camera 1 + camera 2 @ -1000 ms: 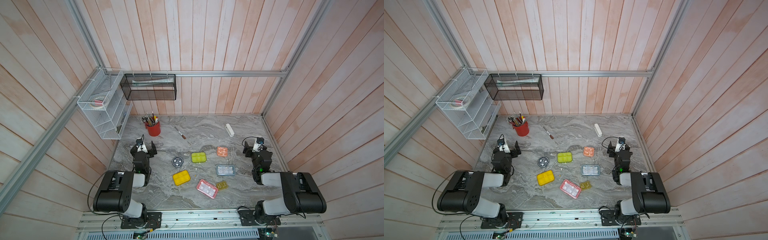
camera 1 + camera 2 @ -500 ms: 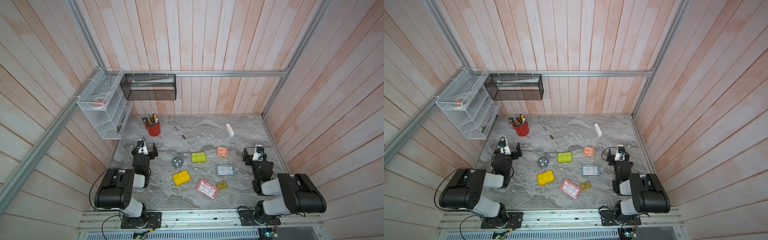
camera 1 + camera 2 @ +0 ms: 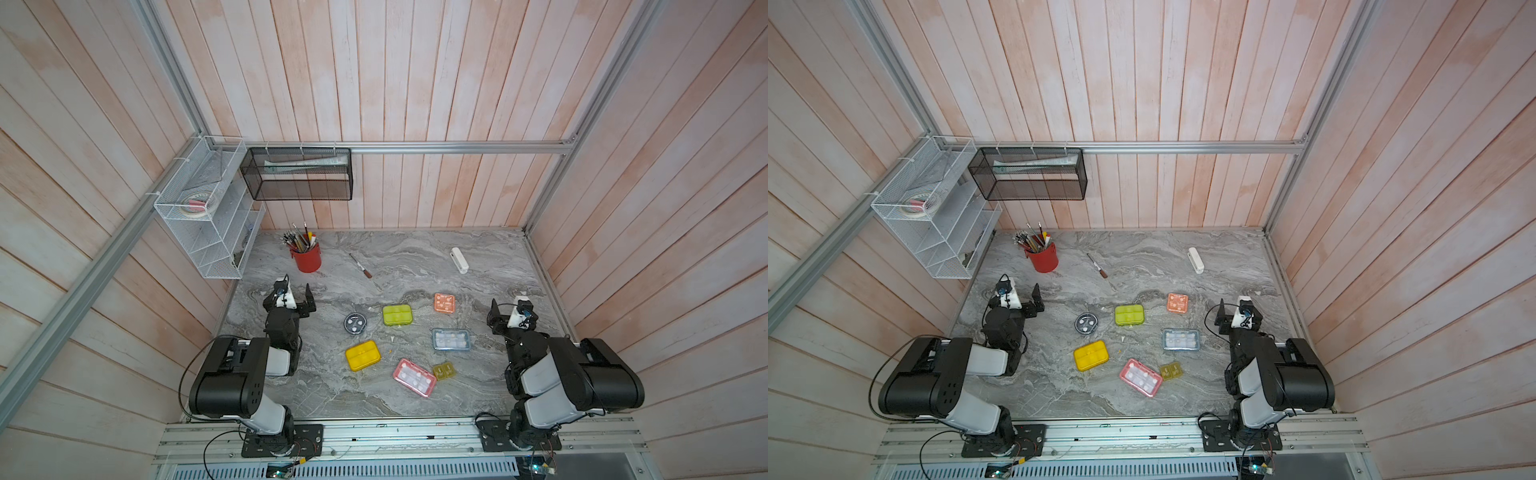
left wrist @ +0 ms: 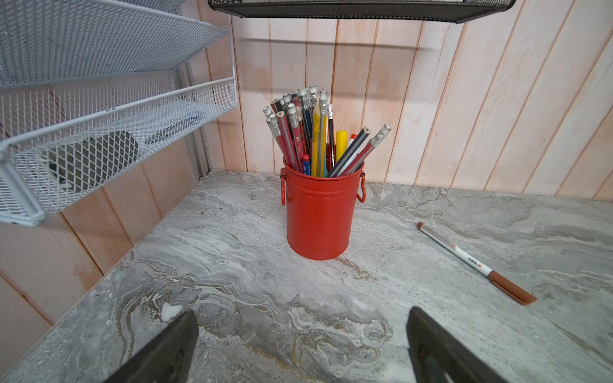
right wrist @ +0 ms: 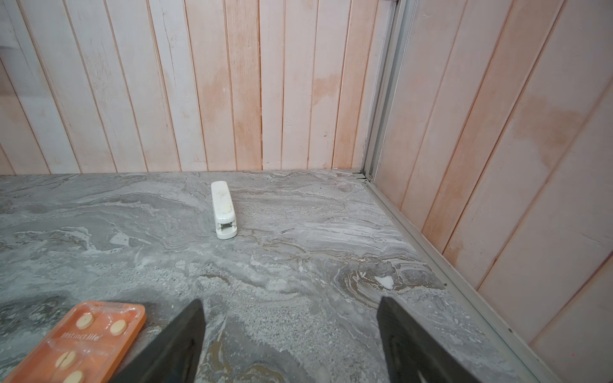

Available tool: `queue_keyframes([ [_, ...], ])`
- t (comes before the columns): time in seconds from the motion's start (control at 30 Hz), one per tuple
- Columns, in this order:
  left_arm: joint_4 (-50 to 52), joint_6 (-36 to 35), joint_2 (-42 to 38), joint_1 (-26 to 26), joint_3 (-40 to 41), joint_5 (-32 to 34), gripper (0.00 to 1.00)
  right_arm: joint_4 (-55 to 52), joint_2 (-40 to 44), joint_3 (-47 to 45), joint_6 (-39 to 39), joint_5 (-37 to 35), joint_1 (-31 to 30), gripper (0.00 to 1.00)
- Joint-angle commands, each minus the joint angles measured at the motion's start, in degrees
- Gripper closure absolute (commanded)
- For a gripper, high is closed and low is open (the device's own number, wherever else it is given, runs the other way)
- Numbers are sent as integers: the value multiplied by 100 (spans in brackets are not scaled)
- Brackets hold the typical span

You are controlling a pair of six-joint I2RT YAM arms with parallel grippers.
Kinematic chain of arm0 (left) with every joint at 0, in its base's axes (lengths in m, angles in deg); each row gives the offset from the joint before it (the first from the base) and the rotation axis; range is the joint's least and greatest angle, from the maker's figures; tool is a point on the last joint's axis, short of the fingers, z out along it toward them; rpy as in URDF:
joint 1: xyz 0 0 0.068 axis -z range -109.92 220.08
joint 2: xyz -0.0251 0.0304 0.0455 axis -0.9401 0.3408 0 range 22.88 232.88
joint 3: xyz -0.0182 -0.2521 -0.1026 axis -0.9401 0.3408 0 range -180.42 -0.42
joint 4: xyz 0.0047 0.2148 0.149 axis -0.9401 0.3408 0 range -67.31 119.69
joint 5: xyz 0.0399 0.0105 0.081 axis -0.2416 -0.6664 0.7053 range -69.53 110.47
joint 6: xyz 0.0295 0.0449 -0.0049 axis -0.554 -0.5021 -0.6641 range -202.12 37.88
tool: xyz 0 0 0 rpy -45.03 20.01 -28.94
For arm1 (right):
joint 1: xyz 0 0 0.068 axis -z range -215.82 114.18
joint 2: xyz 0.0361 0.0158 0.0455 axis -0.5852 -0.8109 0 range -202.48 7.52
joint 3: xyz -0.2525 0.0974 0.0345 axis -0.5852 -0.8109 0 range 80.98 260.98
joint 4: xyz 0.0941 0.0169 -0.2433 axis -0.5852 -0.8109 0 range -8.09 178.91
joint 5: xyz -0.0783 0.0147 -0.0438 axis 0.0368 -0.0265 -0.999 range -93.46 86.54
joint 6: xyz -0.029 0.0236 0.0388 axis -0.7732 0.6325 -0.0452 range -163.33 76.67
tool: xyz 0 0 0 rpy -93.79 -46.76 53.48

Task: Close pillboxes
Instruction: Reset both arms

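Note:
Seven pillboxes lie flat on the marble table in both top views: dark round (image 3: 355, 323), lime-green (image 3: 397, 315), orange (image 3: 444, 302), blue-grey (image 3: 451, 339), yellow (image 3: 363, 355), pink (image 3: 414, 377) and small amber (image 3: 444, 370). From above, their lids look closed. My left gripper (image 3: 296, 291) (image 4: 302, 331) is open and empty at the table's left, facing the red cup. My right gripper (image 3: 509, 309) (image 5: 292, 318) is open and empty at the right. The orange pillbox (image 5: 83, 338) lies just beside its finger, apart from it.
A red cup of pens (image 4: 318, 212) stands at the back left with a loose pen (image 4: 477, 265) beside it. A white oblong bar (image 5: 224, 209) lies near the back right corner. White wire shelves (image 3: 208, 216) and a black mesh basket (image 3: 299, 174) hang on the walls.
My right arm has drawn back toward the front of the table, away from the white bar. The left arm has barely shifted. The pillboxes have not moved.

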Motion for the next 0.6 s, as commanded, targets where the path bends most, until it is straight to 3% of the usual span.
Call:
queue_keyframes([
  [0.0,-122,11,73,-31,73,-1,0,-242,55,310,93,-161,16,16],
  [0.2,-127,12,72,-31,77,-1,0,-1336,-27,963,89,-190,23,14],
  [0.5,-128,13,81,-31,78,-1,0,-1387,-135,1074,126,-98,52,8],
  [0.57,-131,11,81,-32,76,0,0,-1387,-129,1074,124,-98,49,2],
])
